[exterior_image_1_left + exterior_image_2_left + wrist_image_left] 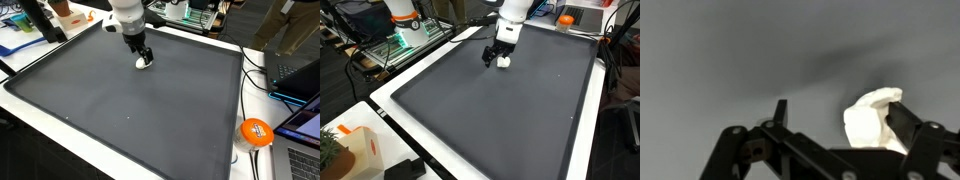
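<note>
A small white crumpled lump (141,64) (505,62) lies on a large dark grey mat (130,115) (490,110), near its far edge. My gripper (144,56) (496,55) stands low over the mat, right at the lump, with its jaws wide open. In the wrist view the lump (870,122) sits between the fingers, up against the right-hand finger (902,122), while the other finger (780,108) stands well apart from it. My gripper (838,108) holds nothing.
The mat lies on a white table (235,150). A jar with an orange lid, cables and a laptop (300,135) sit beside the mat. Another robot base (405,20), a white-and-orange box (350,148) and a black block (405,170) stand around it.
</note>
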Tool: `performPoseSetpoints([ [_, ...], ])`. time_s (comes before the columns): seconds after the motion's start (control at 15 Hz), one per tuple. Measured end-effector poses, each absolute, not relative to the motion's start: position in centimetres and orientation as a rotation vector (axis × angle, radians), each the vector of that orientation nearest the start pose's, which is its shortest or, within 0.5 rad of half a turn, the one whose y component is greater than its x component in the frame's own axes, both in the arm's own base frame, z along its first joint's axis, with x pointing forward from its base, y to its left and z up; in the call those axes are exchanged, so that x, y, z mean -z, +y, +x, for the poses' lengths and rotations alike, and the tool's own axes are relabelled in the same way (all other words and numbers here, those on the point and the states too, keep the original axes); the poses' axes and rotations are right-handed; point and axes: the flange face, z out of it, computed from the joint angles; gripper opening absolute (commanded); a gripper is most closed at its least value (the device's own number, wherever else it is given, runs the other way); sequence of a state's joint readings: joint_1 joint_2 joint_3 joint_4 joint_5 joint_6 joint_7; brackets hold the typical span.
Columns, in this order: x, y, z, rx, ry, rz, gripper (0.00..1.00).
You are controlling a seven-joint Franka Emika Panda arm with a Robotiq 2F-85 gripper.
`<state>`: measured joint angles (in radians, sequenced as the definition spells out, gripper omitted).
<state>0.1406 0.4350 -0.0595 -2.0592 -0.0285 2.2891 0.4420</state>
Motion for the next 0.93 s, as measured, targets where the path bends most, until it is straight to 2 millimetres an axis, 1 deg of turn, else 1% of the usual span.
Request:
performPoseSetpoints([
  [0.2, -21.1, 1.1, 57.0, -0.433, 0.650, -3.021, 1.00],
  [0.33, -21.6, 0.0, 57.0, -0.499, 0.715, -2.909, 1.00],
  [0.47, -22.2, -0.4, 57.3, -0.518, 0.761, -2.834, 1.00],
  [0.53, -22.7, -0.5, 57.5, -0.502, 0.768, -2.827, 1.00],
  [0.67, -24.0, -0.4, 58.0, -0.412, 0.750, -2.905, 1.00],
  [0.8, -25.1, 0.8, 58.0, -0.359, 0.677, -2.980, 1.00],
  [0.93, -25.3, 2.5, 57.7, -0.322, 0.598, -3.046, 1.00],
])
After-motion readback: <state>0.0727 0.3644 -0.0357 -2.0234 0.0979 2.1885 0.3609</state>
